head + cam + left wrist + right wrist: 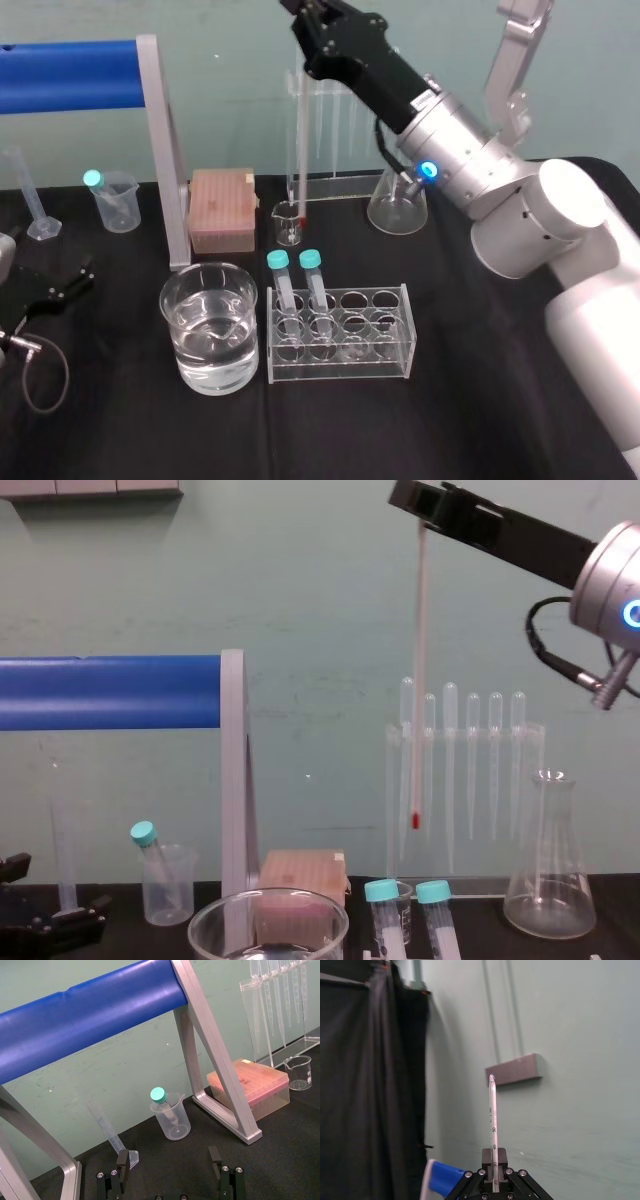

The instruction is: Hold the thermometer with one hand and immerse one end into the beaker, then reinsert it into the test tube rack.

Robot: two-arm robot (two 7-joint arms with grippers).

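- Holds the thermometer (420,680) upright in the air, red tip down, well above the black table (480,400).
- Pinches it near its top end with the right gripper (420,510), fingers clenched on the glass, high up toward the back of the table.
- From the right wrist camera: scale marks running up out of the closed pads (500,1157).
- From the head camera, lines the lower end up with a small glass beaker (288,222) at the back. From the chest camera, puts the tip in front of a pipette stand (465,780), raised above the things on the table.
- Leaves the wide beaker (175,300), partly filled with water, nearer the robot and left of the thermometer, apart from it.
- Just beside that beaker on the right: the test tube rack (390,360), with two teal-capped tubes (278,262) in its left holes.
- Rests the left gripper (169,1162) low at the table's far left, fingers spread wide.
- Farther out — a conical flask (398,205) on the right, a pink box (222,208) behind the wide beaker, and a plastic beaker (115,205) under a blue bar (70,75).
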